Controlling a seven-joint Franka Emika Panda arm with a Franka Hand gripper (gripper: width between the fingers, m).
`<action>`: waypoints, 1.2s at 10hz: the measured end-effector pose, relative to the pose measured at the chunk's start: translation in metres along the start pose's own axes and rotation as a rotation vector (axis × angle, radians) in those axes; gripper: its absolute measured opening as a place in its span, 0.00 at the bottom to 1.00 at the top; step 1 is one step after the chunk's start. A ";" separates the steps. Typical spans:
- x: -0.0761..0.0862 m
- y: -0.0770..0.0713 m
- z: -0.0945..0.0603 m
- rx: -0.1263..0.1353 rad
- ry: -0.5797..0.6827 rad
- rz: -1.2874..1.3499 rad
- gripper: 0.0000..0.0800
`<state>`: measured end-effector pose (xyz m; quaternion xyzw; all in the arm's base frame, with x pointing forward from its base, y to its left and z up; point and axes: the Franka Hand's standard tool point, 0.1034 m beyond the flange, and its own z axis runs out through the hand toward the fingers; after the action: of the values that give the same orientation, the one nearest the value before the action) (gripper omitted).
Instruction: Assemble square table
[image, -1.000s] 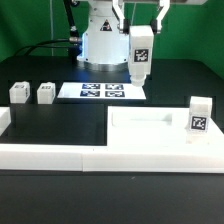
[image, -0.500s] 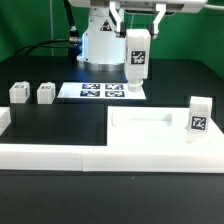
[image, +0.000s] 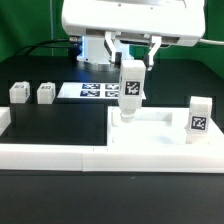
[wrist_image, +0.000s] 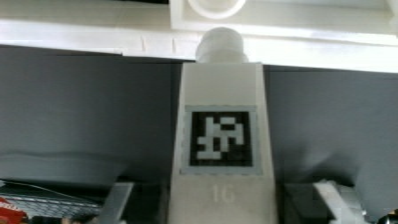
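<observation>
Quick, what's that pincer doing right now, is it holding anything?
The pincer: closed, holding a white leg upright over the tabletop.

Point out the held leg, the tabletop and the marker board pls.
held leg (image: 130, 88), exterior view, on its tag face.
tabletop (image: 160, 134), exterior view, on bare top surface near the front edge.
marker board (image: 95, 91), exterior view, on its printed tags.

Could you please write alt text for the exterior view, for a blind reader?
The end effector holds a white tagged leg upright, its lower end at the white tabletop. A second leg stands at the exterior view's right; two more legs at its left.
</observation>
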<state>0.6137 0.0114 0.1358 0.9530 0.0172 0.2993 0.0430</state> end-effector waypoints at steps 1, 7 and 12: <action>-0.004 -0.001 0.003 0.000 -0.003 -0.003 0.36; -0.021 0.000 0.016 -0.008 -0.034 -0.021 0.36; -0.031 -0.002 0.025 -0.011 -0.043 -0.031 0.36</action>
<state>0.6022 0.0101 0.0978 0.9586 0.0294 0.2782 0.0534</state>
